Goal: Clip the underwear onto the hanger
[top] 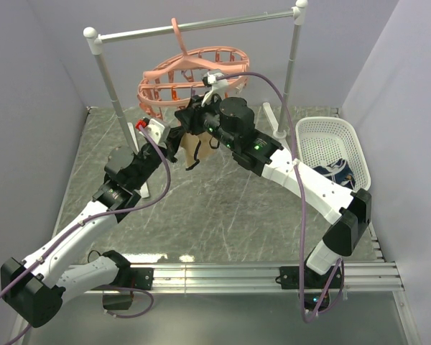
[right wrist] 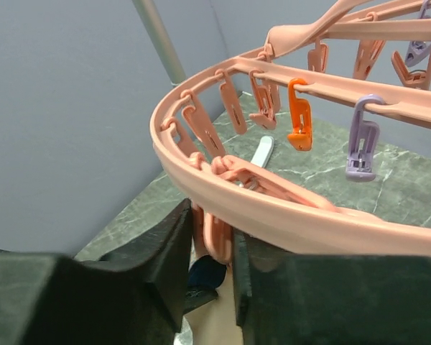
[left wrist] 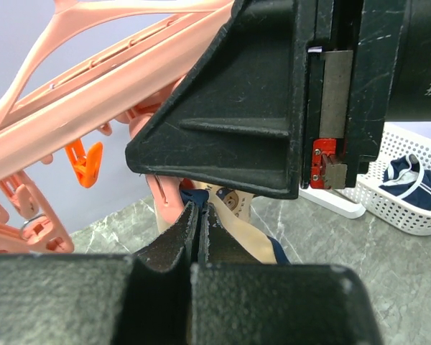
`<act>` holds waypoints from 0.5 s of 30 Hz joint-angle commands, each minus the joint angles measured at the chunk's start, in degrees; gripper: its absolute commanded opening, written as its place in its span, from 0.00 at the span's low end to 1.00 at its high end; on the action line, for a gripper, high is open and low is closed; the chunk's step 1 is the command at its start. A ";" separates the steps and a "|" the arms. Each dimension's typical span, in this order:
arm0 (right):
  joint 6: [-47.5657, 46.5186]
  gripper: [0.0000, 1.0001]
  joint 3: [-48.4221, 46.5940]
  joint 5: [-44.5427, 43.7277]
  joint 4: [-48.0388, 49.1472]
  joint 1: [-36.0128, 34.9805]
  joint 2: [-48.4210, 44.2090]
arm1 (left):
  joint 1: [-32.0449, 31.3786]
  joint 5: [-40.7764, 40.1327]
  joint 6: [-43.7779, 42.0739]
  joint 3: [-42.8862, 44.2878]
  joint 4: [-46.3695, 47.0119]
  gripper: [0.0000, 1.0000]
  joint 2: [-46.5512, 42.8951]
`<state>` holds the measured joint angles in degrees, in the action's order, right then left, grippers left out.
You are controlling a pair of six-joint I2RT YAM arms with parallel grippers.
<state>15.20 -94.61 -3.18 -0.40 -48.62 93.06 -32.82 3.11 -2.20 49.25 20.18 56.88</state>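
Note:
The salmon-pink round hanger hangs by its hook from the rack bar. The beige underwear with navy trim hangs just below the ring's front edge. My left gripper is shut on the navy waistband; the left wrist view shows its jaws pinching the fabric beside a pink clip. My right gripper is at the ring's rim. In the right wrist view its jaws are apart around a pink clip under the ring. The navy trim sits right below that clip.
The silver-and-white rack stands at the back, its posts on either side of the hanger. A white basket at the right holds a navy and white garment. Orange and purple clips dangle from the ring.

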 commanded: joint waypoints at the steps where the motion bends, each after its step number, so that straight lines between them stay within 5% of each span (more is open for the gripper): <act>1: -1.14 0.33 -2.60 0.19 2.34 0.02 -0.24 | -0.23 -1.09 -0.62 2.43 1.79 0.00 -0.02; 15: -0.70 0.64 -2.60 1.51 2.16 0.10 -1.12 | -0.14 -1.36 -0.62 1.63 1.96 0.00 0.16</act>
<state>15.05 -94.61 -1.48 -1.02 -48.66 93.06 -32.86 2.63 -2.35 49.25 20.21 56.90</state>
